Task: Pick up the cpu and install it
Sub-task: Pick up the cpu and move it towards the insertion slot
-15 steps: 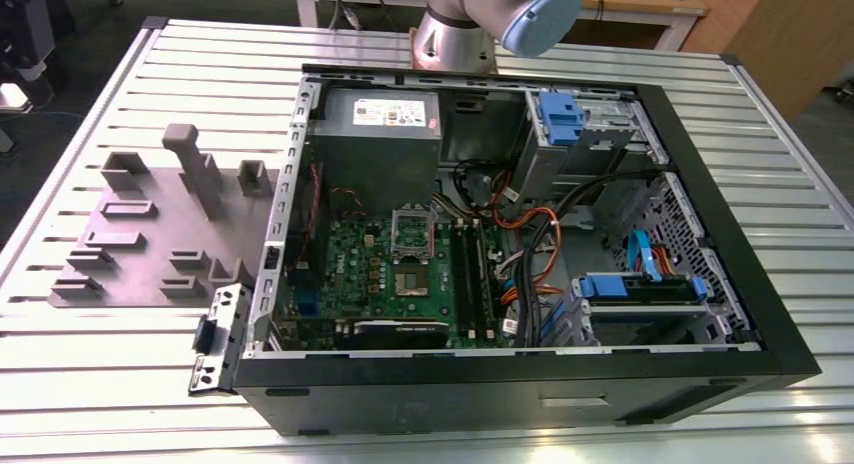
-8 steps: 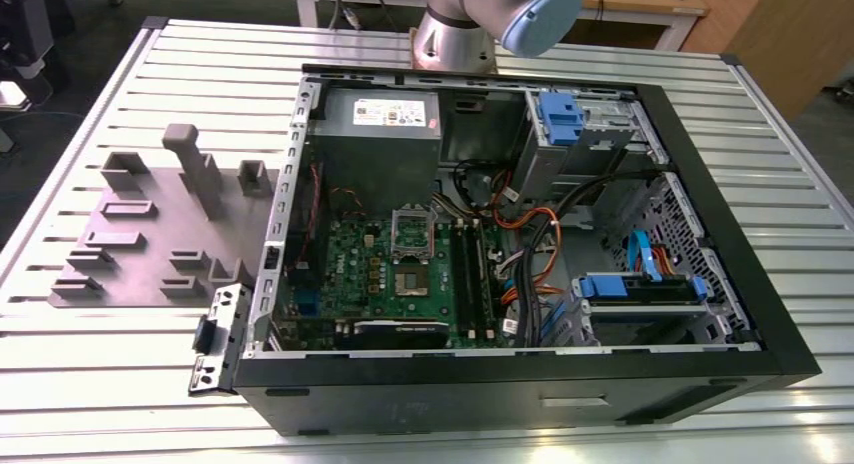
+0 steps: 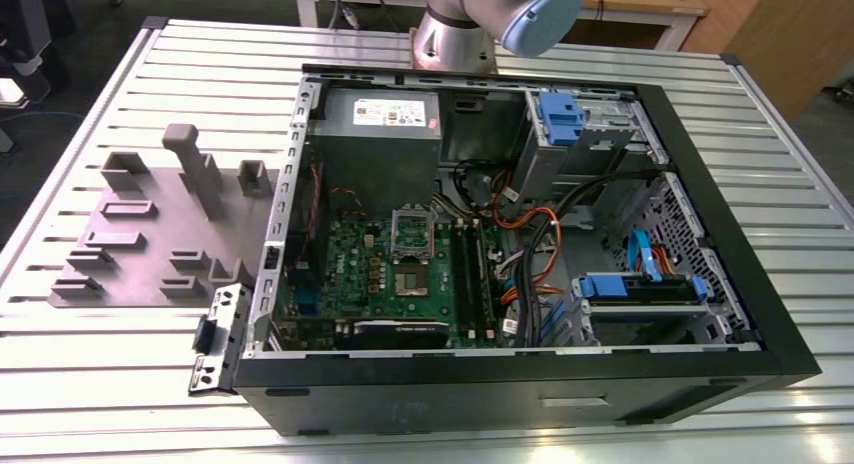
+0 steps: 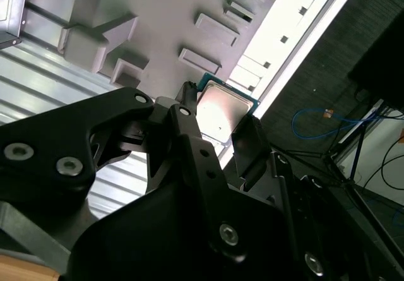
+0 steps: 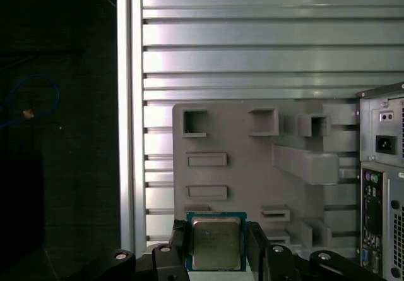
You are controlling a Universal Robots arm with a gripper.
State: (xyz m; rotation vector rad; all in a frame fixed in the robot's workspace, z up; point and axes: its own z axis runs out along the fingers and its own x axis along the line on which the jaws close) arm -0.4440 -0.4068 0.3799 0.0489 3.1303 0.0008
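The cpu (image 5: pixel 216 242), a small square chip with a silver-grey metal top and a green rim, sits between my gripper's (image 5: pixel 216 238) two black fingers, held well above the grey-purple moulded plate (image 5: pixel 240 167). In the second wrist view the cpu (image 4: pixel 222 106) shows the same way, with one finger (image 4: pixel 188 98) against one edge and the other finger (image 4: pixel 249 143) against the opposite edge. The gripper (image 4: pixel 218 120) is shut on the chip. The exterior view has the arm's upper joints (image 3: pixel 497 14) behind the open computer case (image 3: pixel 534 384), with the green circuit board (image 3: pixel 400 274) lying inside.
The moulded plate (image 3: pixel 147 234) with its upright blocks lies on the slatted metal table (image 3: pixel 120 384), at the exterior view's left of the case. Inside the case are a power supply (image 3: pixel 380 134), blue drive brackets (image 3: pixel 641 287) and loose cables (image 3: pixel 534 234). The table's edge (image 5: pixel 129 104) drops to dark floor.
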